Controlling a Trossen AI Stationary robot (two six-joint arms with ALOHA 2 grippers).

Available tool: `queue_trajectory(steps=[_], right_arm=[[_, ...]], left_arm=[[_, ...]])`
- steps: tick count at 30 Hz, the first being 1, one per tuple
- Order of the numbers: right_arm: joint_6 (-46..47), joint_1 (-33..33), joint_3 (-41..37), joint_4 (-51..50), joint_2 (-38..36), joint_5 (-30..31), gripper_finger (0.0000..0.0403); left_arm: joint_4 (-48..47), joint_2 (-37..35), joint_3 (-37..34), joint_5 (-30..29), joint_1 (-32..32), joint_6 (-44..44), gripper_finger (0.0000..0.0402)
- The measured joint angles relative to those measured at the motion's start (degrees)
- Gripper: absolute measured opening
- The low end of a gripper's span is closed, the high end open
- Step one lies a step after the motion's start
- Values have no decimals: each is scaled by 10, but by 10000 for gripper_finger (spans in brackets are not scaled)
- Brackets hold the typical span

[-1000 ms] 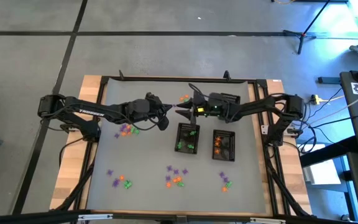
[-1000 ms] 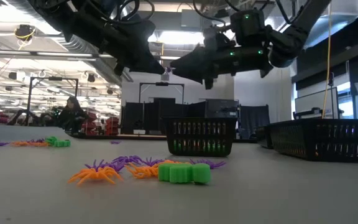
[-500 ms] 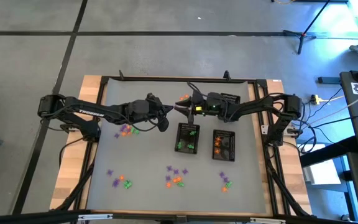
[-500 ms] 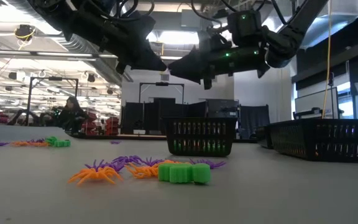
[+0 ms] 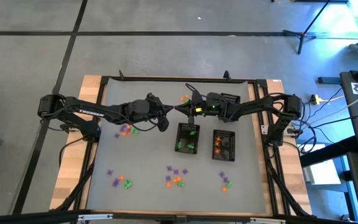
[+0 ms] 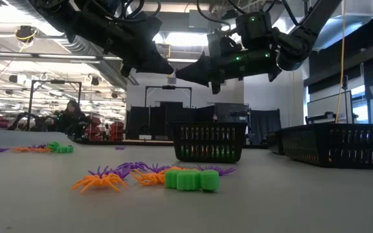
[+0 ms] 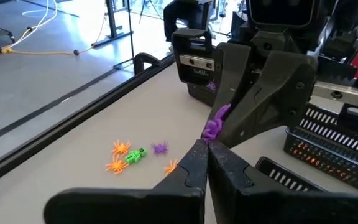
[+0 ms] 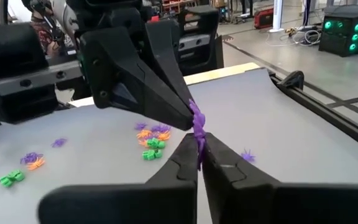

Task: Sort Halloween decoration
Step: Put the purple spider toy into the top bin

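Overhead, the left gripper (image 5: pixel 171 110) and the right gripper (image 5: pixel 178 109) meet tip to tip above the table (image 5: pixel 148 158), at twelve o'clock from the middle basket (image 5: pixel 187 137); both pinch one purple trinket (image 7: pixel 214 126). Other trinkets (image 5: pixel 128 129) lie scattered.
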Motion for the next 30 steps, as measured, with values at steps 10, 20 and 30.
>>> queue_trajectory(steps=[10, 20, 30], right_arm=[[-24, -18, -1, -101, -34, 8, 4], [-78, -63, -27, -370, -193, 23, 2], [-35, -132, -240, -381, -419, 95, 2]], left_arm=[[-38, 0, 0, -3, 0, 13, 75], [-67, 0, 0, -44, 0, 13, 100], [-72, 0, 0, -51, 0, 11, 100]])
